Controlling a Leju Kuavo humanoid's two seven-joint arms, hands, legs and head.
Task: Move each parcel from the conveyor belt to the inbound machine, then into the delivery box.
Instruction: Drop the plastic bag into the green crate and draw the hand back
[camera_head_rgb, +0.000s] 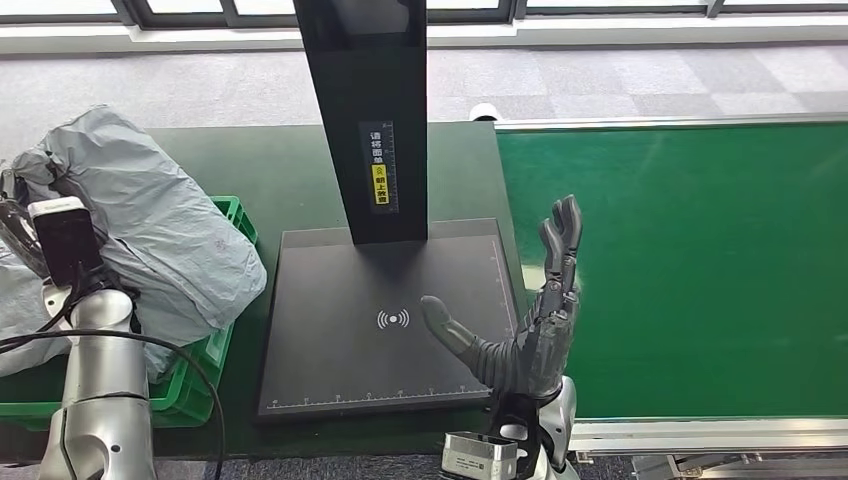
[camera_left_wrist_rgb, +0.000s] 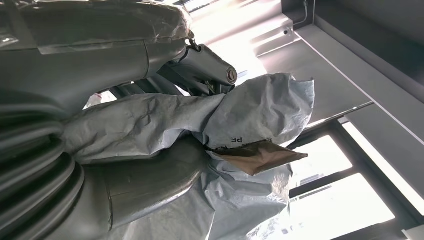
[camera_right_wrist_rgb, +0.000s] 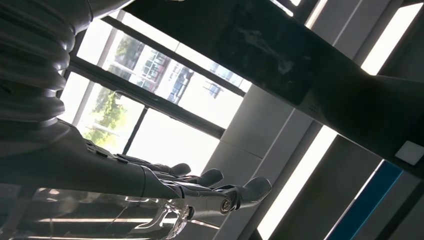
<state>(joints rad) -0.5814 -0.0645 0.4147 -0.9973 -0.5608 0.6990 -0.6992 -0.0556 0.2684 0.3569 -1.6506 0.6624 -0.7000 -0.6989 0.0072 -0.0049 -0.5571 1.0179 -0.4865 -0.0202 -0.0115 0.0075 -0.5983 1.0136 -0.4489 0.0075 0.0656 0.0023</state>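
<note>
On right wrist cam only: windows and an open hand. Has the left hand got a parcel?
Observer: Yes. The left hand grips a grey parcel, seen on its wrist cam.
Operator: Where is it?
Observer: Head cam puts it over the green crate, left of the scanner plate.
Operator: And the right hand, relative to the plate?
Observer: The right hand is open, fingers up, above the plate's edge next to the belt.
</note>
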